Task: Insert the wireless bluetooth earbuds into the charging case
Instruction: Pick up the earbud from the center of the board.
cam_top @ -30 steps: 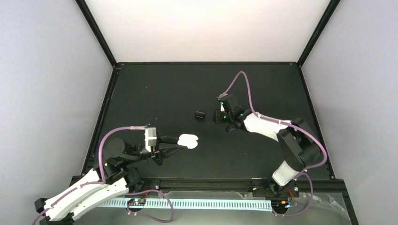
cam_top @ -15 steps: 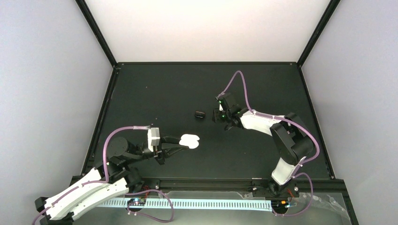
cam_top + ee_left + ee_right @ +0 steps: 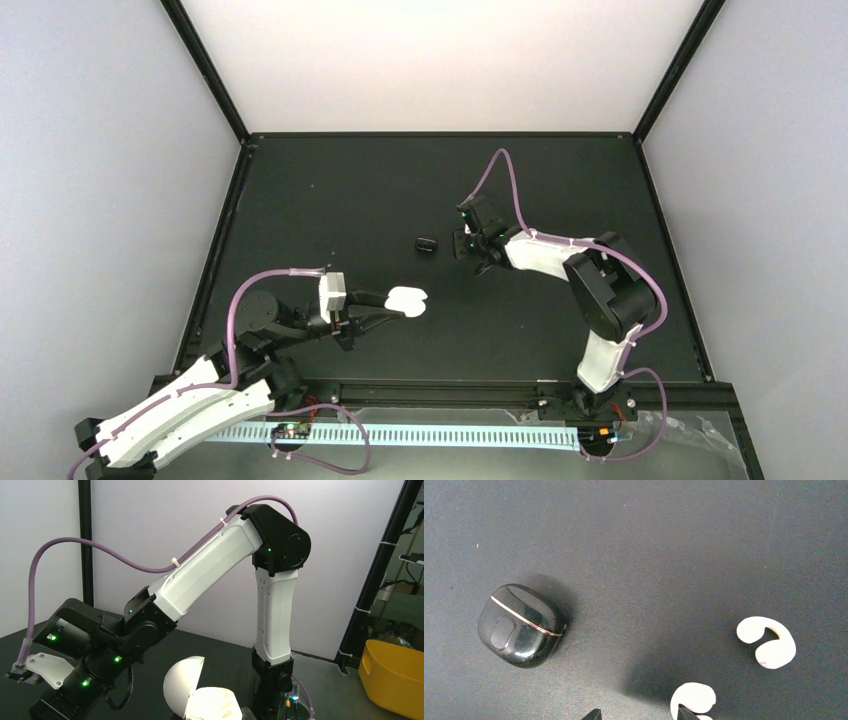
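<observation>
My left gripper (image 3: 392, 306) holds an open white charging case (image 3: 406, 300) low over the table. In the left wrist view the case (image 3: 212, 702) shows its raised lid and empty wells. My right gripper (image 3: 470, 248) is open, just above the table. In the right wrist view its gap (image 3: 639, 715) is empty, and its right fingertip (image 3: 686, 713) overlaps a glossy white earbud (image 3: 694, 696). A second white earbud (image 3: 769, 642) lies to the right of it. No black earbuds are in view.
A closed glossy black case (image 3: 521, 625) with a gold seam lies left of my right gripper and also shows in the top view (image 3: 427, 244). The black table (image 3: 330, 200) has raised black frame edges. The right arm (image 3: 220, 560) fills the left wrist view.
The right arm's elbow has swung left and farther away, and its gripper has shifted slightly toward the far left. The left arm and the white case have barely moved.
</observation>
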Robot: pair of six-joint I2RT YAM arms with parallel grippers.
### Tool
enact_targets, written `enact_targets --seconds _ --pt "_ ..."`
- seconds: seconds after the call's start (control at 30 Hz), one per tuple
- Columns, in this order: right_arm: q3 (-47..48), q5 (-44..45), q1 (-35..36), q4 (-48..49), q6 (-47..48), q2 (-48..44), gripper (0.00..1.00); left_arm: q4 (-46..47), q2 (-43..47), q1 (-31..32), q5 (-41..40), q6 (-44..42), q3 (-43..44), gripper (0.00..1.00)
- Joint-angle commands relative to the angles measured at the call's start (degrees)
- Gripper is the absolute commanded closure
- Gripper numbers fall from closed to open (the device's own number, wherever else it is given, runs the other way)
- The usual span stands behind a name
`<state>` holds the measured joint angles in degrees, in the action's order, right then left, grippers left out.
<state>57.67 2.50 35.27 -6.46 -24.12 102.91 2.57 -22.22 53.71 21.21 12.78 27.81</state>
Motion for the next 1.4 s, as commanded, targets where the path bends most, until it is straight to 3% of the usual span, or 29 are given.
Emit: enact_targets --seconds 0.0,0.57,1.37 --pt "1.13 3.12 -0.62 -0.24 0.66 0.75 0.62 0.75 -0.32 0.23 0.41 -1.01 0.23 0.99" --pt "-0.86 6.89 -1.59 -1.39 0.75 1.60 0.66 1.19 -1.46 0.25 0.23 -1.70 0.39 0.98" --pt "-2.90 11.01 -2.40 -1.35 1.05 -1.59 0.95 2.00 -2.03 0.25 -0.23 -2.24 0.32 0.98"
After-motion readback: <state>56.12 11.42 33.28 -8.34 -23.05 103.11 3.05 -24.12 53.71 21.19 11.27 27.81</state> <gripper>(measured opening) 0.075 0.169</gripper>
